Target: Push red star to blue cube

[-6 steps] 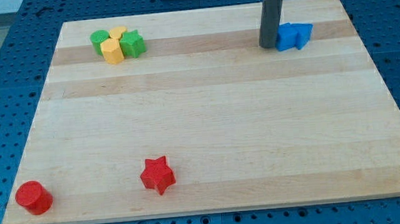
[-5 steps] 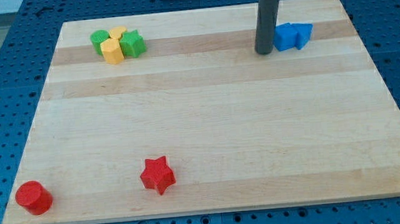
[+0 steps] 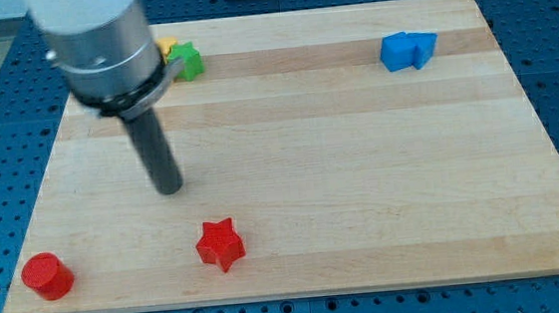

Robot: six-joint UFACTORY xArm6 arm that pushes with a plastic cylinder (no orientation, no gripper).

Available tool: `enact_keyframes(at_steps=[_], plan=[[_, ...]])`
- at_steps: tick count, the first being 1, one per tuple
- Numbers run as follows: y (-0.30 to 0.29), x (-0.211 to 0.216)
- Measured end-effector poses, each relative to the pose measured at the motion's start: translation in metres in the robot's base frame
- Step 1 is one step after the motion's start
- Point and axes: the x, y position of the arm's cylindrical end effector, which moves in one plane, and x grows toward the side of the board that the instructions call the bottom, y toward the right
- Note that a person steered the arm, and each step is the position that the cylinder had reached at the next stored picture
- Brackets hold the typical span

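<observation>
Approach is the step you are in: my tip (image 3: pixel 169 189), a bare rod with no pincer to open or close, sits just far-left of the red star (image 3: pixel 220 245), not touching. That star lies near the near edge, well apart from the blue cube (image 3: pixel 399 51) at far right. Next, you want the tip brought round to the star's near-left side, so a push drives it far-right.

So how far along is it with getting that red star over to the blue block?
Nothing is pushed yet. The red star sits near the view's bottom, far from the blue cube at the top right. In hand: my tip stands just up-left of the star, not touching. Left: the whole push across the board.
</observation>
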Motion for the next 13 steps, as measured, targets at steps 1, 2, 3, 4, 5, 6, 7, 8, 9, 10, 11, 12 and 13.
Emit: enact_keyframes(at_steps=[1, 2, 3, 4, 5, 6, 7, 8, 9, 10, 11, 12, 13], plan=[[-0.013, 0.037], [-0.013, 0.083], [0.005, 0.117], [0.022, 0.115], [0.05, 0.104], [0.079, 0.091], [0.105, 0.077], [0.103, 0.061], [0.078, 0.051], [0.065, 0.044], [0.081, 0.037], [0.099, 0.027], [0.116, 0.015]])
